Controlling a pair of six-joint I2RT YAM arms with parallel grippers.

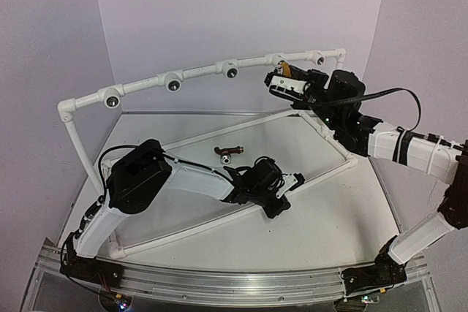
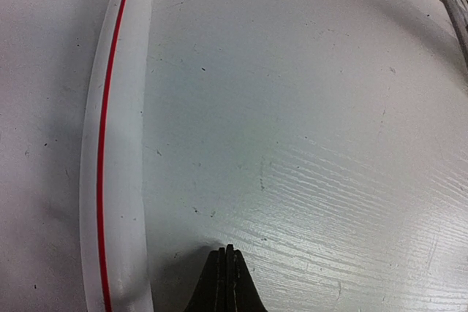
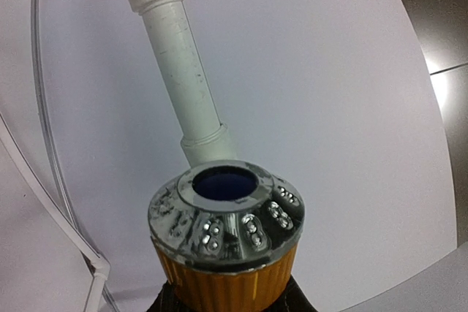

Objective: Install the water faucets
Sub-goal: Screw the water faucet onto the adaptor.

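Observation:
The dark reddish-brown faucet (image 1: 229, 153) lies on the white table inside the pipe frame, just left of my left gripper (image 1: 287, 189). That gripper is shut and empty, its black fingertips (image 2: 227, 257) close over the table beside a white pipe with a red stripe (image 2: 117, 144). My right gripper (image 1: 276, 82) is raised at the curved white rail (image 1: 219, 71), shut on the yellow-orange faucet (image 3: 227, 231). Its silvery end with a dark hole faces a white pipe joint (image 3: 183, 71). A round socket (image 1: 319, 58) sits just right of it on the rail.
The rail carries more round sockets (image 1: 173, 83), (image 1: 112, 99), (image 1: 231, 71). A white pipe frame (image 1: 333, 144) lies on the table, with a diagonal pipe (image 1: 205, 226) under my left arm. Purple walls close in the back and sides.

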